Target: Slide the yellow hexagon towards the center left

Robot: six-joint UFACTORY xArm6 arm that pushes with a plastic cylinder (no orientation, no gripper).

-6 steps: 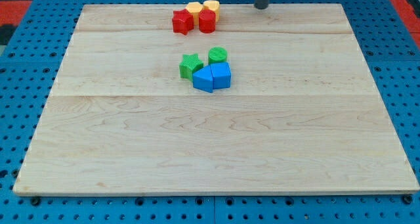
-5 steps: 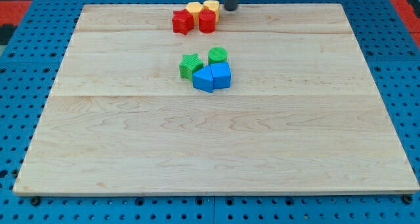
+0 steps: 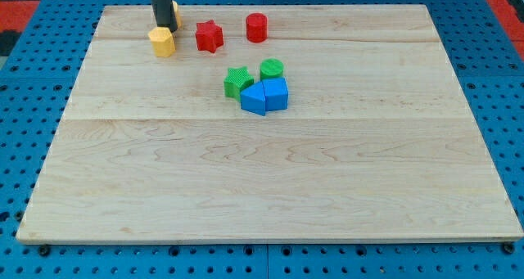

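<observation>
Camera view, single frame. My tip [image 3: 164,27] stands near the top-left corner of the wooden surface [image 3: 262,181], touching or just beside the upper edge of the yellow hexagon [image 3: 163,42], which lies directly below it in the view. No claw is fitted, so no open or closed state applies; the arm ends in a plain rod. A second yellow block [image 3: 175,15] shows partly behind the rod; its shape cannot be told. To the view's right sit the red star [image 3: 209,36] and the red cylinder [image 3: 256,27], apart from the hexagon. Near the centre cluster the green star [image 3: 237,82], green cylinder [image 3: 271,69] and two blue blocks [image 3: 265,96]. To do the step well, push from above through the hexagon's middle, steering down and slightly left, so it does not spin off sideways.
</observation>
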